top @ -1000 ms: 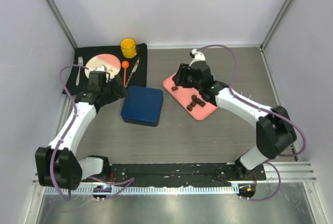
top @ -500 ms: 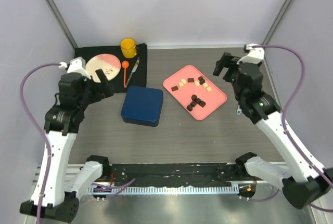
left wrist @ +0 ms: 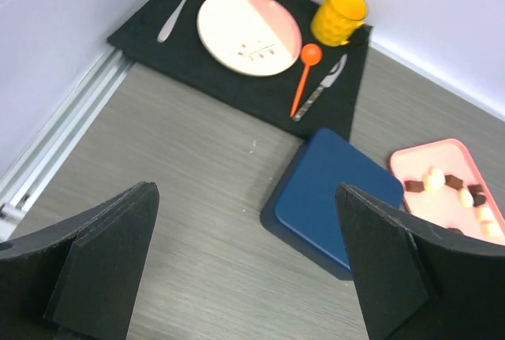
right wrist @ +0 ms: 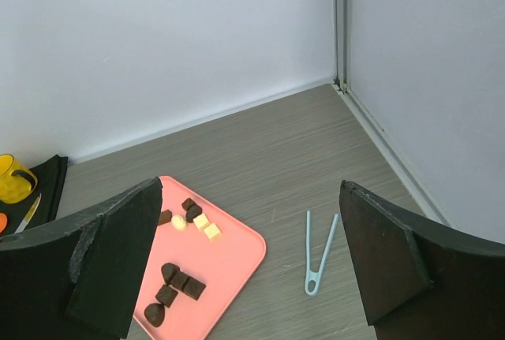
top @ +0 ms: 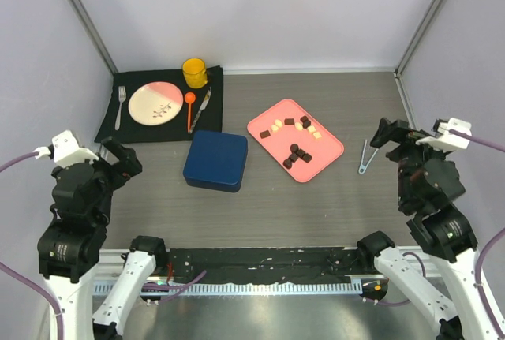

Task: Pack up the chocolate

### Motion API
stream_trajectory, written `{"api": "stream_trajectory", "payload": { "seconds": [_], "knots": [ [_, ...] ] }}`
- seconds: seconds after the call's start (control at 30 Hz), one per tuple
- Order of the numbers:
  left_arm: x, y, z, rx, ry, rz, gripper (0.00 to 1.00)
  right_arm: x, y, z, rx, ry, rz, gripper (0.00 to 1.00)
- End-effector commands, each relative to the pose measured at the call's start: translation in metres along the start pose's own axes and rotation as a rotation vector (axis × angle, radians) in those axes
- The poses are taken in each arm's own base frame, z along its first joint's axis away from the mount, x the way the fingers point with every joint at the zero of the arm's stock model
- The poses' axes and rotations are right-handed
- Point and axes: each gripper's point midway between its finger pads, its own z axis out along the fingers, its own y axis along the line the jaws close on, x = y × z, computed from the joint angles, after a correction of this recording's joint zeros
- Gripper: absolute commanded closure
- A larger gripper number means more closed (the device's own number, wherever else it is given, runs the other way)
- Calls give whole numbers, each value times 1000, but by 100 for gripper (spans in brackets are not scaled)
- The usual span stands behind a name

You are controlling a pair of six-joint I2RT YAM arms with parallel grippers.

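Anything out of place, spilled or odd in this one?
Nothing spilled or damaged: all the chocolate sits on the pink tray. The tongs lie loose on the table right of it; the blue box is closed.

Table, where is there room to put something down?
Bare table runs in front of the box and tray, and behind the tray up to the wall. The mat is crowded with plate, cup, fork, spoon, knife; chocolate dots the tray. Tongs lie right of it.
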Motion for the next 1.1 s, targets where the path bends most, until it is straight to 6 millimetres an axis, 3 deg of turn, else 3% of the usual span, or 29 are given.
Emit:
{"api": "stream_trajectory", "payload": {
  "seconds": [0.0, 0.43, 1.07],
  "knots": [
    [8, 19, 4, -96, -30, -48, 0, -3, -12, -13, -13, -22, -69, 0],
    [13, 37, -14, -151, -37, -97, 0, 2, -25, -41, -89, -80, -65, 0],
    [11, 43, -32, -128, -57, -94, 0, -2, -30, -39, -55, -84, -84, 0]
  ]
}}
